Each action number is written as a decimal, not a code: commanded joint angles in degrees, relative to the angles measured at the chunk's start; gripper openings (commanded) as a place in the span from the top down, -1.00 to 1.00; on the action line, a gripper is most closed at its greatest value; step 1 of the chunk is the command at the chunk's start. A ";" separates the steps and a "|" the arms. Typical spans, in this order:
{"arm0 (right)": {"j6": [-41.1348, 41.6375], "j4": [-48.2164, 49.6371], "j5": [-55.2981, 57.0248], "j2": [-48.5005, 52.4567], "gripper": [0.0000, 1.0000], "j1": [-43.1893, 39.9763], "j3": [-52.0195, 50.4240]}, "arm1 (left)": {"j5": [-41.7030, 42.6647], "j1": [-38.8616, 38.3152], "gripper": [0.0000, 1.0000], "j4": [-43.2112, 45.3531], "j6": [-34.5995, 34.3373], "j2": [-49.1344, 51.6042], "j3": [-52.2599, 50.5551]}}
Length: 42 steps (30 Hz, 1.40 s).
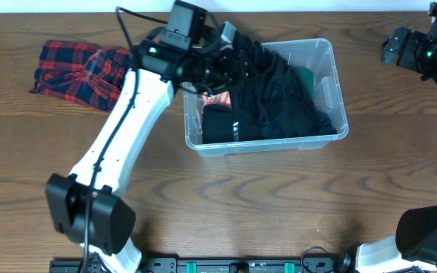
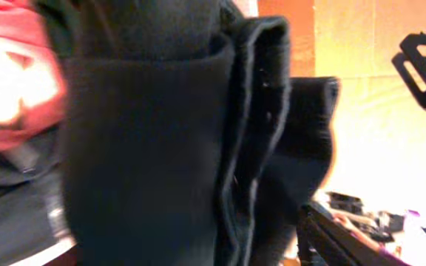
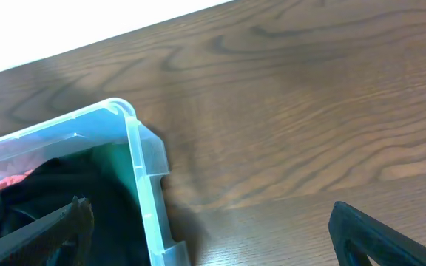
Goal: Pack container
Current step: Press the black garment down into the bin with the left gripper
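The clear plastic container (image 1: 268,143) stands on the table right of centre. It holds black clothes (image 1: 279,98), a green item (image 1: 306,76) and a pink-red item (image 1: 217,98). My left gripper (image 1: 220,70) is over the container's back left part and partly open at a black garment (image 2: 168,140). The garment fills the left wrist view and hides most of the jaws. My right gripper (image 1: 410,50) is open and empty above the table's far right. In the right wrist view it (image 3: 209,222) frames the container's corner (image 3: 135,162).
A red and blue plaid cloth (image 1: 78,68) lies crumpled on the wooden table at the back left. The left arm's white links cross the table in front of it. The right arm's base sits at the front right.
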 commanded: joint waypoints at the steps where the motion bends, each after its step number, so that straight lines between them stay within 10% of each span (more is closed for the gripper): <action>1: 0.68 -0.07 -0.04 0.63 -0.99 -0.17 0.70 | -5.14 2.08 -0.33 -2.21 4.28 -3.89 1.31; 18: 0.68 -0.04 -0.04 0.63 -0.99 -0.17 0.70 | -35.78 -3.43 -0.31 -3.98 17.22 -6.58 1.31; 28: 0.68 -0.04 -0.04 0.63 -0.99 -0.17 0.70 | -43.34 -11.19 0.76 -2.86 18.91 1.62 1.31; 42: 0.68 -0.04 -0.04 0.63 -0.99 -0.17 0.70 | -42.64 -15.15 0.88 1.66 18.88 21.03 1.31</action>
